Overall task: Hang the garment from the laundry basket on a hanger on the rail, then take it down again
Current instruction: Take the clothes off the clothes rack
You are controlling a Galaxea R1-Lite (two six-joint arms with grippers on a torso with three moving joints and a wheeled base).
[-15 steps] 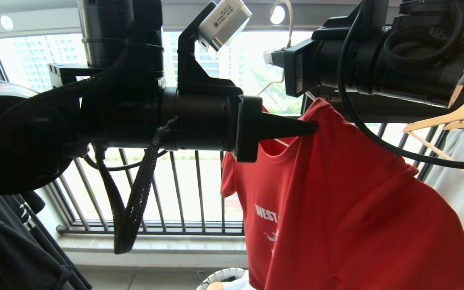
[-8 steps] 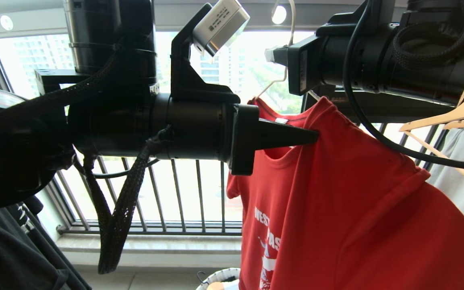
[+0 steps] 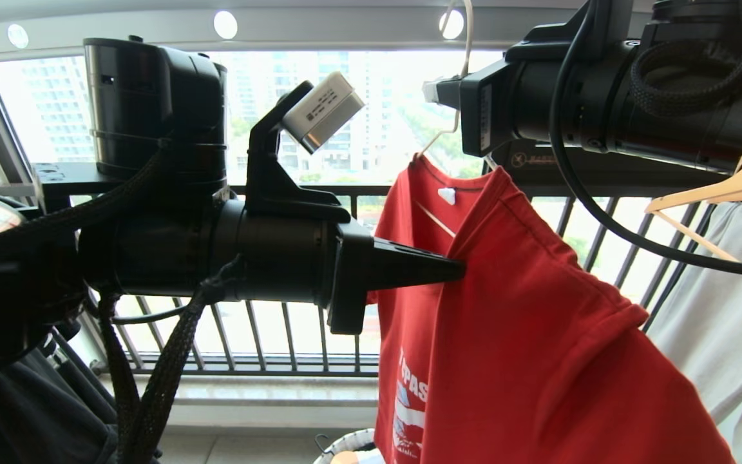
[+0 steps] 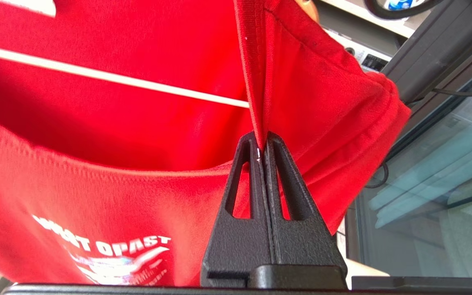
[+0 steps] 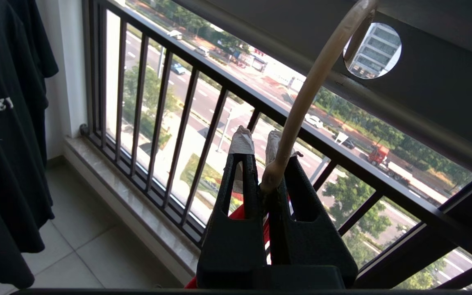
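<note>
The garment (image 3: 525,335), a red T-shirt with white print, hangs on the hanger, whose thin cream wire (image 3: 435,219) crosses inside the neckline. My left gripper (image 3: 458,270) is shut on the collar edge, which shows close up in the left wrist view as red fabric (image 4: 96,184) pinched at the fingertips (image 4: 262,141), with the hanger wire (image 4: 117,80) behind. My right gripper (image 5: 258,139) is shut on the hanger's neck (image 5: 309,90) just under the rail (image 5: 424,61). The hook reaches up to a round hole. The laundry basket's white rim (image 3: 345,444) peeks in below.
A black T-shirt (image 3: 17,412) hangs at the left. A pale grey garment (image 3: 732,322) on tan wooden hangers (image 3: 719,187) hangs at the right, touching the red sleeve. The black window railing (image 3: 281,335) stands close behind everything.
My left gripper has moved down and to the left, pulling the collar with it. The neckline has stretched open, and the hanger wire now shows inside. The right gripper has stayed put.
</note>
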